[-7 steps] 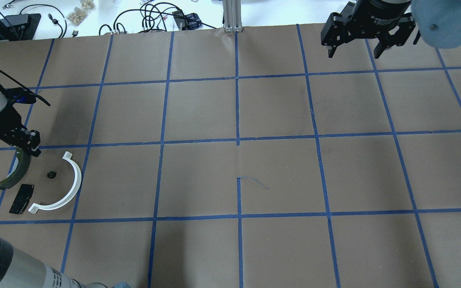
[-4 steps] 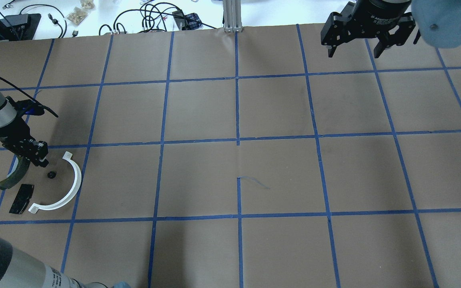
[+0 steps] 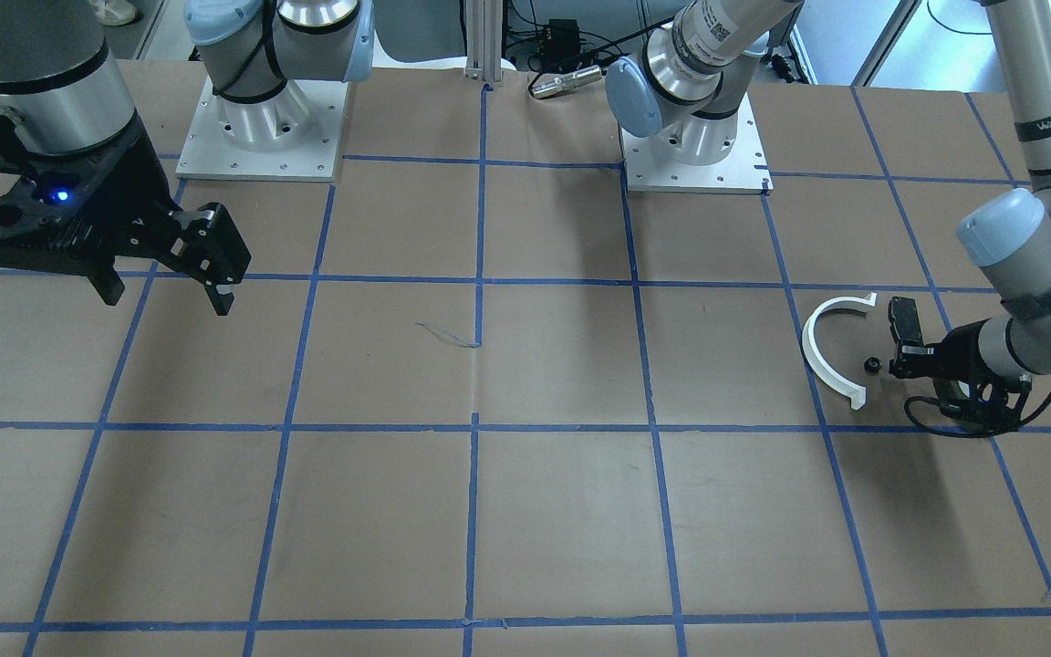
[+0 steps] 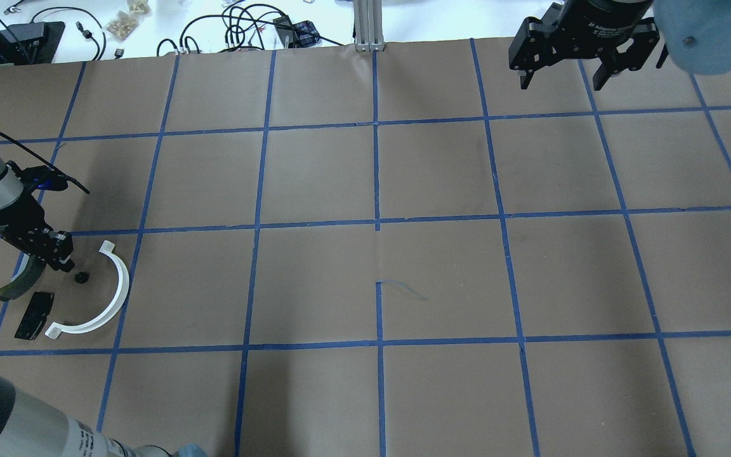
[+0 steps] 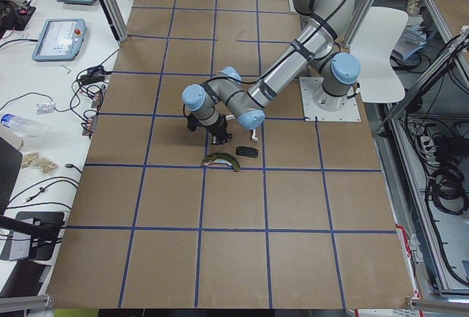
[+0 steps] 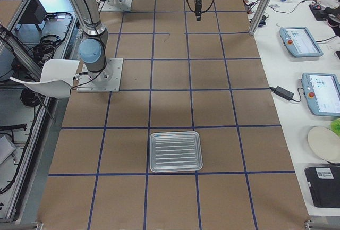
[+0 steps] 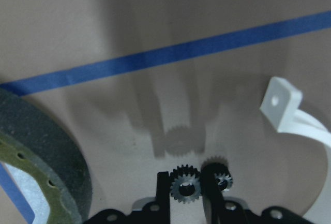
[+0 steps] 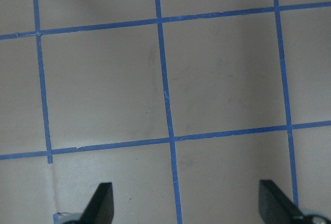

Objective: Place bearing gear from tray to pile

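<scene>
My left gripper (image 7: 186, 181) is shut on a small toothed bearing gear (image 7: 185, 188) and holds it just above the paper, as its shadow shows. A second small gear (image 7: 221, 176) lies right beside the right finger; from overhead this second gear (image 4: 81, 277) sits inside the white half-ring arc (image 4: 111, 298). The left gripper (image 4: 63, 261) hovers over the pile, between the dark olive curved shoe (image 4: 18, 284) and the arc. The black pad (image 4: 33, 315) lies nearer me. My right gripper (image 4: 559, 75) is open and empty at the far right. The tray (image 6: 176, 151) shows only in the exterior right view.
The table is brown paper with a blue tape grid (image 4: 376, 222). The olive shoe (image 7: 41, 151) lies close on the held gear's left and the arc's tab end (image 7: 282, 104) on its right. Cables and boxes (image 4: 232, 28) lie beyond the far edge.
My left gripper has moved right and toward me, from beside the olive shoe's upper end to just beside the gear lying inside the arc. The right gripper has stayed nearly still.
</scene>
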